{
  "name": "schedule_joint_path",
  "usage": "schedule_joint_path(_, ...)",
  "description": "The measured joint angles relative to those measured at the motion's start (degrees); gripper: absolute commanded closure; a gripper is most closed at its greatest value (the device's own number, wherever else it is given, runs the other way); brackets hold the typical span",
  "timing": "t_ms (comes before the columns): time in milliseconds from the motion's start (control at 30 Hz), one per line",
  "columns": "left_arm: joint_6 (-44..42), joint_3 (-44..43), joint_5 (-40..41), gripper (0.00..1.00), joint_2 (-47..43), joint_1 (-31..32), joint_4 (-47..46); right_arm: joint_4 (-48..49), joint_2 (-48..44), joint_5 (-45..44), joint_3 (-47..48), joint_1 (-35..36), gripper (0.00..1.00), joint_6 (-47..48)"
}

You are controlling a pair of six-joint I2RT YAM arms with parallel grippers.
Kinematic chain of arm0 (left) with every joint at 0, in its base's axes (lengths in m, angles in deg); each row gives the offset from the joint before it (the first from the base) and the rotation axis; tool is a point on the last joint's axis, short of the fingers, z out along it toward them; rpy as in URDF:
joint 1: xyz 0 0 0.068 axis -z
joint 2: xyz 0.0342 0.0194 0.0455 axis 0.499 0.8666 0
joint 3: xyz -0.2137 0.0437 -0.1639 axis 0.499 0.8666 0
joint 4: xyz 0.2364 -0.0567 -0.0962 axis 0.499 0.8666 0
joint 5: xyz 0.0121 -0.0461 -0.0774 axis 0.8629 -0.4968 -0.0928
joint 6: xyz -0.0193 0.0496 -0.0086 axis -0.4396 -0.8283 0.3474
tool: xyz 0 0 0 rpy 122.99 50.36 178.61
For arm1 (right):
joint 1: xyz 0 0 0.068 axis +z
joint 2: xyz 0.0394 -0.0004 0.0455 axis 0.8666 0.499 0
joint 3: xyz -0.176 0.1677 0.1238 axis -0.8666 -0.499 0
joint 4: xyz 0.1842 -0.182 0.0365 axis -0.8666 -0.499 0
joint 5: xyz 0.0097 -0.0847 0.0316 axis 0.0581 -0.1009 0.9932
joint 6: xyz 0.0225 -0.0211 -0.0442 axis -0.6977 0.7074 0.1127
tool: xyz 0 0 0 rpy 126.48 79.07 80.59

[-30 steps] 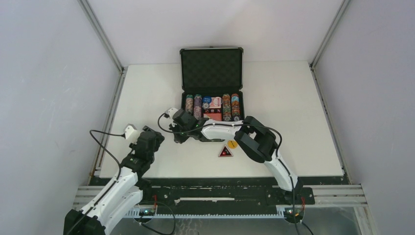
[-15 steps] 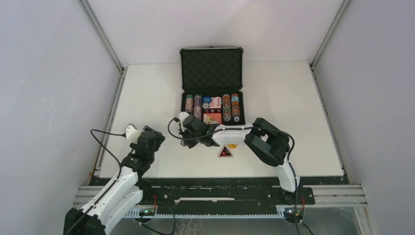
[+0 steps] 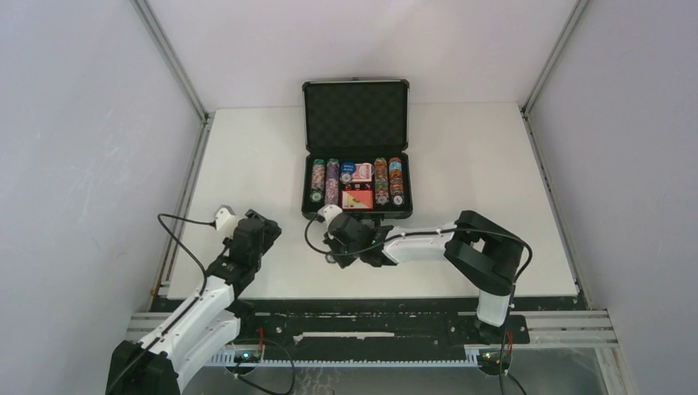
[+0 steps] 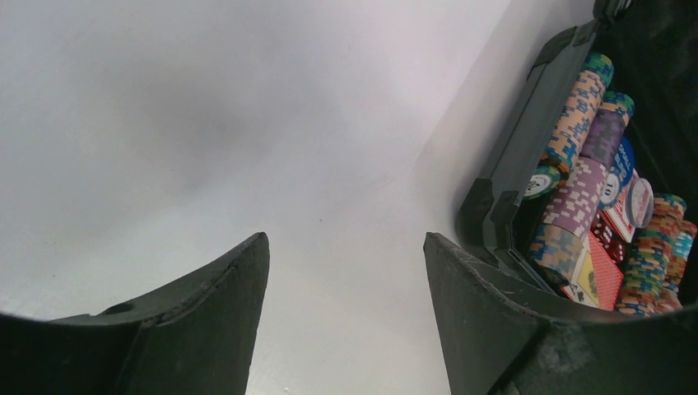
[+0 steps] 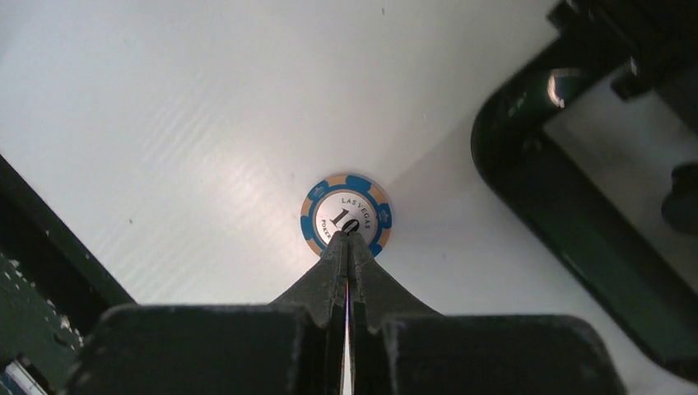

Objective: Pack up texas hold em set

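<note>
White table [image 3: 247, 164] carries the open briefcase [image 3: 355, 123] at back centre, lid upright, with chip rows [image 4: 576, 189] and a red card box [image 3: 357, 198] inside. The right wrist view shows a blue-and-tan "10" chip [image 5: 346, 216] lying flat near the case, with the right gripper [image 5: 346, 237] fingers pressed together at its edge. Left gripper [image 4: 346, 243] fingers stand apart.

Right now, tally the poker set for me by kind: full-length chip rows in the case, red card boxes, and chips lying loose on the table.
Full-length rows of multicoloured poker chips in the open black hard case: 4
Red card boxes in the case: 2
Loose blue-and-tan poker chip on the white table: 1
Total: 7
</note>
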Motion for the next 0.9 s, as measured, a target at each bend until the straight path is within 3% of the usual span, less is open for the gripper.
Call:
schedule_joint_path(567,-2.82,0.0,-4.57,0.26,5.14,0.46,-2.86,-0.61,-10.93,-7.13,-12.57,3.96,1.0,-4.5)
schedule_joint_path(900,-3.45,0.0,-5.4,0.25,2.45,0.5,-3.02,-6.25,-15.19,-11.39,-13.55,6.49,0.97,-5.03)
